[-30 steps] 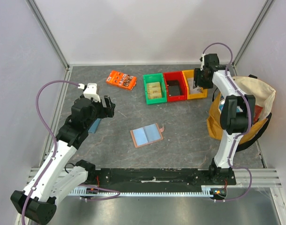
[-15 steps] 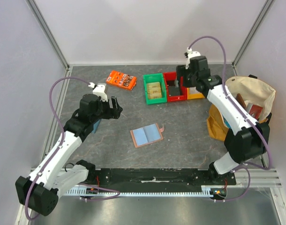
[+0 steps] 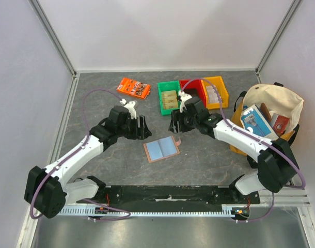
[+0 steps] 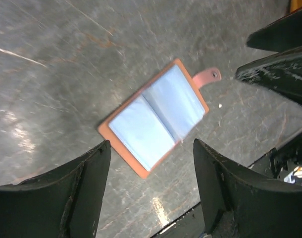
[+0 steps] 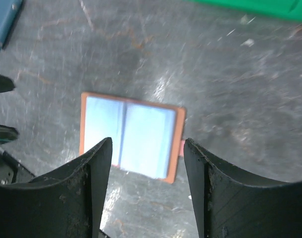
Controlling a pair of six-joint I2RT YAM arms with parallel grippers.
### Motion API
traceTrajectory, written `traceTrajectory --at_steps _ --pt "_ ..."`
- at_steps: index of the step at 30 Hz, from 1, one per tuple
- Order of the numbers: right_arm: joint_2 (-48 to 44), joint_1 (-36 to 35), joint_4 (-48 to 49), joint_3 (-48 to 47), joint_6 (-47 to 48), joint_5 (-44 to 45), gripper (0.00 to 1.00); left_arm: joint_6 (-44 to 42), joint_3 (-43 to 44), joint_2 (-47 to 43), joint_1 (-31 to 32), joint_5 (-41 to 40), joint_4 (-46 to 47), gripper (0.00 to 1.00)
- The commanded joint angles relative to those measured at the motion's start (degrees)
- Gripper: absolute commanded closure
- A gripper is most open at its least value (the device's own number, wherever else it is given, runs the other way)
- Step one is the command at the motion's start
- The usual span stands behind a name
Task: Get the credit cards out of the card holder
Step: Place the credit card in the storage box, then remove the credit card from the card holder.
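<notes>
Left gripper [image 3: 143, 128] and right gripper [image 3: 173, 124] gape empty near the open card holder [image 3: 161, 149]. We cannot tell cards from its blurred lining.

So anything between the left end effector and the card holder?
Nothing; bare table separates left end effector from the open card holder, per the top view.

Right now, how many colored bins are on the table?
3. They sit side by side at the back: the green bin on the left, the red bin in the middle, partly hidden by the right arm, and the yellow bin on the right.
</notes>
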State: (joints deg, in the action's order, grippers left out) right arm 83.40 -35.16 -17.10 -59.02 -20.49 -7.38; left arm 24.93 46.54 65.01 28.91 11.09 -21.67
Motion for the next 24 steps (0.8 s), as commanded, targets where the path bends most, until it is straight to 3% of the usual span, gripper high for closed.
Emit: traceTrajectory --at_steps 1,7,14,24 --pt "-0.61 -3.42 6.82 3.65 -3.94 -1.94 0.35 7.41 -3.47 2.74 4.92 -0.45 4.70 0.28" --pt "3.35 -6.68 8.05 6.73 -3.94 1.66 0.43 9.44 -4.97 8.01 9.24 -4.06 6.64 0.34" --pt "7.22 -7.47 8.58 7.87 -3.68 1.75 0.51 10.23 -6.90 13.81 9.68 -5.38 7.87 0.50" --pt "10.38 -8.52 9.72 9.72 -4.64 -0.01 0.57 11.90 -9.72 17.86 9.94 -4.68 9.63 0.56"
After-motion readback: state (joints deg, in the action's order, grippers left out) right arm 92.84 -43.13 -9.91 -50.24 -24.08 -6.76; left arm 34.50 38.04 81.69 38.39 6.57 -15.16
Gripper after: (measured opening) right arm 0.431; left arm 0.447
